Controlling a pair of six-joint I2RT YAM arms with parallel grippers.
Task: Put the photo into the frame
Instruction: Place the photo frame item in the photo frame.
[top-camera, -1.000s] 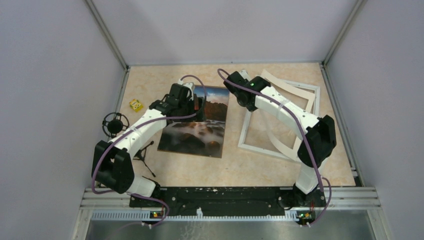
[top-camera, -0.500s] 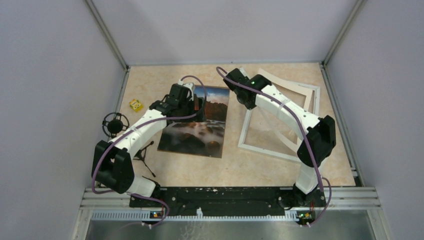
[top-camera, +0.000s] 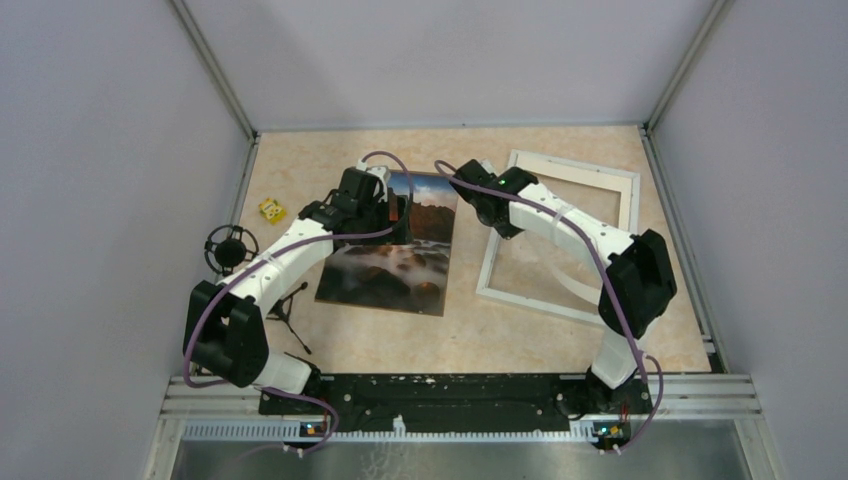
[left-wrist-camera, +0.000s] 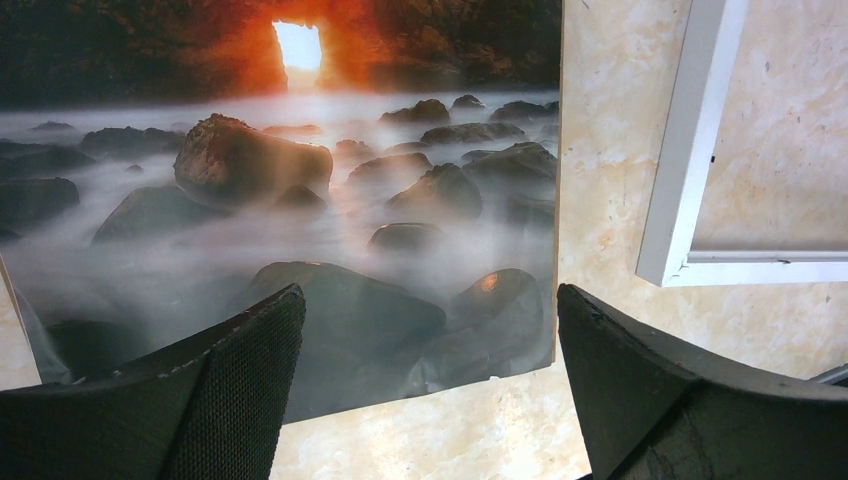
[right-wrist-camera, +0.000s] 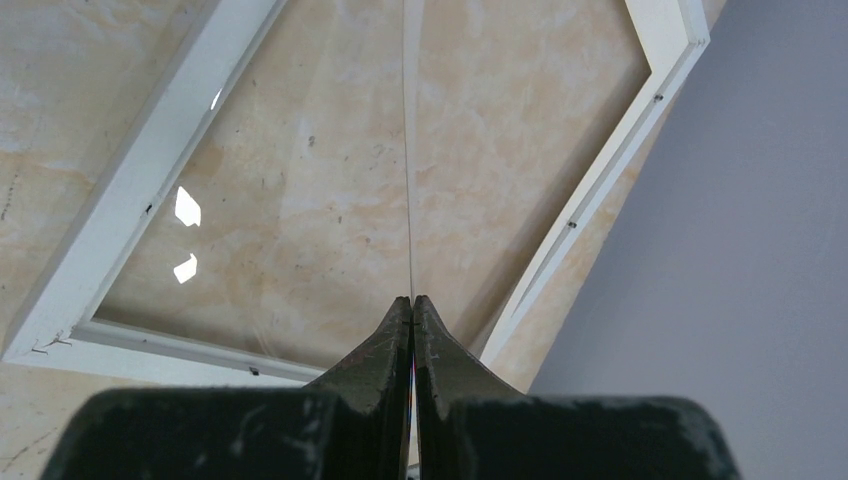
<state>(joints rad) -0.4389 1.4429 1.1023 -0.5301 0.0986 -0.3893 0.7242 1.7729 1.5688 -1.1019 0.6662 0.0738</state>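
Observation:
The photo (top-camera: 395, 250), a dark print with an orange sun over misty rocks, lies flat on the table left of centre. It fills much of the left wrist view (left-wrist-camera: 300, 180). My left gripper (top-camera: 396, 213) hovers open over its middle. The white frame (top-camera: 575, 172) lies flat to the right, and its bars also show in both wrist views (left-wrist-camera: 690, 150) (right-wrist-camera: 130, 190). My right gripper (top-camera: 492, 212) is at the frame's left side, shut (right-wrist-camera: 412, 300) on a thin white mat seen edge-on (right-wrist-camera: 408, 150) over the frame opening.
A small yellow object (top-camera: 271, 209) and a black round stand (top-camera: 230, 248) sit at the table's left edge. A curved strip of the mat (top-camera: 572, 287) shows inside the frame. Grey walls close in the table on three sides.
My right gripper has moved down and toward the frame with the mat, which stood bowed above the frame and now lies low over it. The left arm and photo have not moved.

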